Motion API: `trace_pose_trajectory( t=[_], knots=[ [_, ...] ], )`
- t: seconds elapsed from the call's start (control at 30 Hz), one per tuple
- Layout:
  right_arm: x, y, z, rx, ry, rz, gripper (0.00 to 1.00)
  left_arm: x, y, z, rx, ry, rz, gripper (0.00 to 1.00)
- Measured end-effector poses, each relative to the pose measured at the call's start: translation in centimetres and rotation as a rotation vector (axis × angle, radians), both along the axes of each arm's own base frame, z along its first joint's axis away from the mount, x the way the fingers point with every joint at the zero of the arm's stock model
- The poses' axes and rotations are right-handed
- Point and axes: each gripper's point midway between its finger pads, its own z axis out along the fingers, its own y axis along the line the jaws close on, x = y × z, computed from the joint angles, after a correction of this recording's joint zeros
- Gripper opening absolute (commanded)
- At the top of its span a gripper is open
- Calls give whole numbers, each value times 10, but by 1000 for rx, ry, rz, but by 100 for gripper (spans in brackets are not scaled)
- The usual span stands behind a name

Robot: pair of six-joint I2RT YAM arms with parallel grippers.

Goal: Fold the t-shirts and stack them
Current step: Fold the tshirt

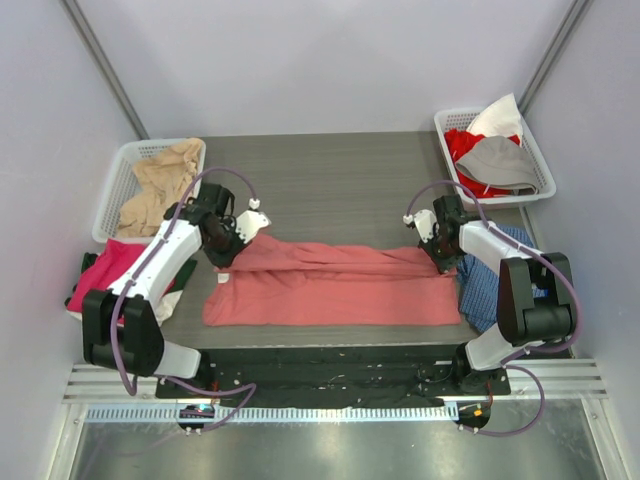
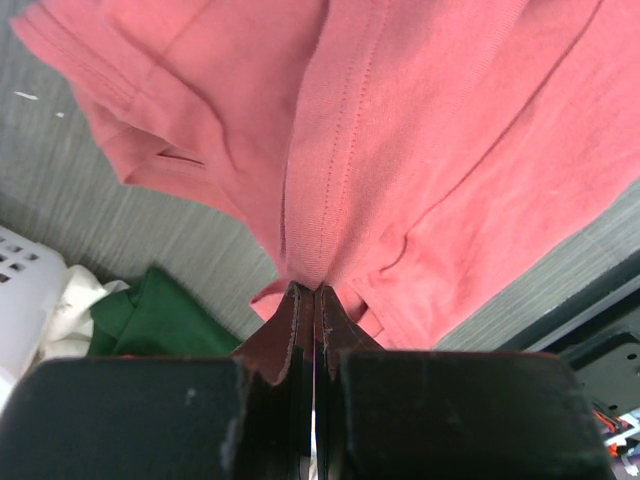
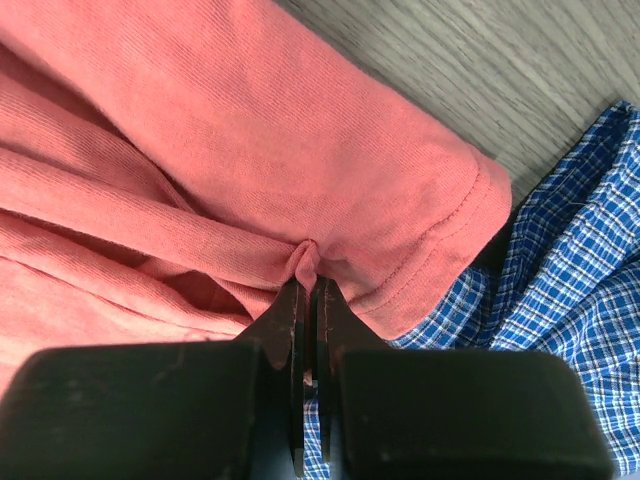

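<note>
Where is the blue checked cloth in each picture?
Top external: the blue checked cloth lies at the right, just past the end of the salmon-red t-shirt.
Left wrist: not in it.
Right wrist: lower right, against the t-shirt's hem.
Shared landmark: the salmon-red t-shirt, seen in all three views.

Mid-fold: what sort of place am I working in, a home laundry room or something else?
Likely a lab test cell, not a home: plain white panel walls box in the table, the arms are bolted to a metal rail, and white baskets of clothes stand beyond the salmon-red t-shirt.
</note>
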Motion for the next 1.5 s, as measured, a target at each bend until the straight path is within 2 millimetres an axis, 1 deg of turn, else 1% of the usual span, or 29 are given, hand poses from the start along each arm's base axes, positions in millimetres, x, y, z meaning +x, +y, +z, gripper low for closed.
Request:
trace_pose_trajectory(
  t=[0.2, 0.43, 0.53, 0.77, 0.87, 0.93, 0.97, 1.03, 1.07, 1.13, 1.27, 1.33, 1.5],
  knots=[
    [0, 0, 0, -1, 0, 0, 1, -14, 1, -4, 4, 23, -8, 0],
    [0, 0, 0, -3, 0, -1, 1, -22, 1, 10, -8, -12, -11, 0],
    [0, -1, 0, -3, 0, -1, 1, -25, 0, 11, -14, -19, -16, 0],
    [0, -1, 0, -5, 0, -2, 1, -38, 1, -4, -7, 31, -21, 1],
    [0, -1, 0, -7, 0, -2, 2, -42, 0, -6, -7, 42, -25, 1],
    [0, -1, 0, -8, -1, -2, 6, -42, 0, -7, -7, 43, -26, 1],
    [0, -2, 1, -8, -2, -3, 12, -42, -1, -7, -8, 43, -27, 1],
    [0, -2, 2, -9, -6, -4, 16, -42, -1, -7, -8, 43, -27, 1],
    [0, -2, 4, -9, -10, -3, 22, -42, -1, -7, -8, 43, -27, 1],
    [-1, -2, 8, -8, -19, -3, 25, -42, -1, -7, -8, 44, -29, 1],
    [-4, -3, 16, -11, -29, -6, 37, -45, -1, -10, -5, 51, -32, 1],
    [-7, -3, 19, -10, -26, -7, 39, -45, -1, -11, -4, 53, -32, 1],
    [-16, -1, 32, -7, -33, 0, 40, -48, 0, -15, 2, 62, -31, 1]
  ],
)
